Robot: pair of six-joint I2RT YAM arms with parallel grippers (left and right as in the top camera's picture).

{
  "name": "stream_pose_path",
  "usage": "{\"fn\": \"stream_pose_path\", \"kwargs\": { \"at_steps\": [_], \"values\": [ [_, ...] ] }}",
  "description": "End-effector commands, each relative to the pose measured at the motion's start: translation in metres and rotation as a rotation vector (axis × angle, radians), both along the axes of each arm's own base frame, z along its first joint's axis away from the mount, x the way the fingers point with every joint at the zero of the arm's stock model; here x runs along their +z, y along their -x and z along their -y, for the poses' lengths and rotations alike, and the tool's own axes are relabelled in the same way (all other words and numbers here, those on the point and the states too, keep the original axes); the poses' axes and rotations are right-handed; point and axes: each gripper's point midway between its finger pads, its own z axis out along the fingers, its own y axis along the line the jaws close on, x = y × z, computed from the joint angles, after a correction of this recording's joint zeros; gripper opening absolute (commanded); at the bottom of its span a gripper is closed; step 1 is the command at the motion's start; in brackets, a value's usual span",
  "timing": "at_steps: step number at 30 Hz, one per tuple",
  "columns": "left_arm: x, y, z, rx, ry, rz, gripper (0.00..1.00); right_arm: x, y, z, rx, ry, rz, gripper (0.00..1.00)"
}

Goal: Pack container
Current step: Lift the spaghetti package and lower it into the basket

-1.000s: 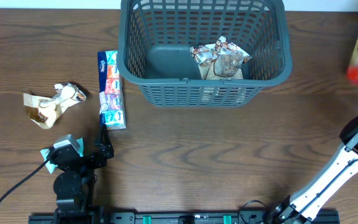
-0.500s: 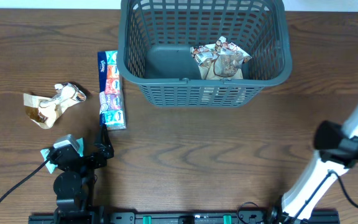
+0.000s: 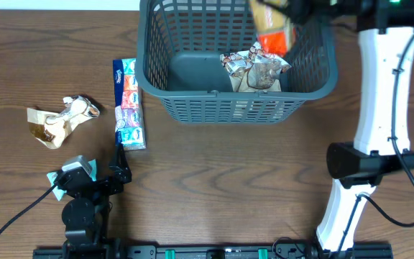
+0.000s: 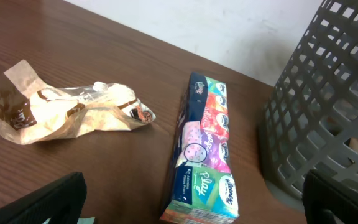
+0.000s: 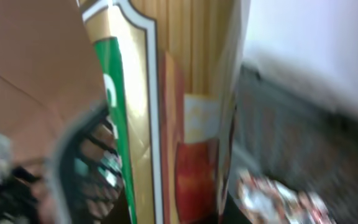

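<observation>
Packing partly done, one packet held over the container (image 3: 236, 108) at the table's (image 3: 228, 187) far centre.
Right gripper (image 3: 297, 11) clamped tight on an orange-and-gold snack packet (image 3: 273, 34), above the container's far right corner, not released yet. Crumpled packets (image 3: 254, 68) already lie inside on the right of the base. Left to pack: tissue pack (image 3: 128, 104) just beside the container's left wall, crumpled wrapper (image 3: 60, 119) further left. Left gripper (image 4: 191, 186) spread wide, empty, near both.

One basket (image 3: 221, 108), one long multipack (image 3: 128, 104) — three snack packets: table packet (image 3: 57, 120), basket packet (image 3: 256, 66), orange packet (image 3: 273, 32)
</observation>
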Motion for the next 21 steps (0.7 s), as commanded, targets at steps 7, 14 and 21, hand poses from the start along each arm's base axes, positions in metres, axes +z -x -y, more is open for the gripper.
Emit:
{"fn": "stream_pose_path", "kwargs": {
  "at_steps": [7, 14, 21],
  "values": [
    [-0.013, 0.001, 0.002, -0.018, -0.011, -0.04, 0.98, -0.071, 0.006, 0.0, 0.106, 0.376, 0.054, 0.01],
    [-0.013, 0.001, 0.002, -0.018, -0.011, -0.04, 0.98, -0.143, 0.012, 0.021, 0.163, 0.558, -0.066, 0.01],
    [-0.013, 0.001, 0.002, -0.018, -0.011, -0.04, 0.98, -0.184, 0.019, 0.033, 0.171, 0.63, -0.157, 0.01]
  ]
}}
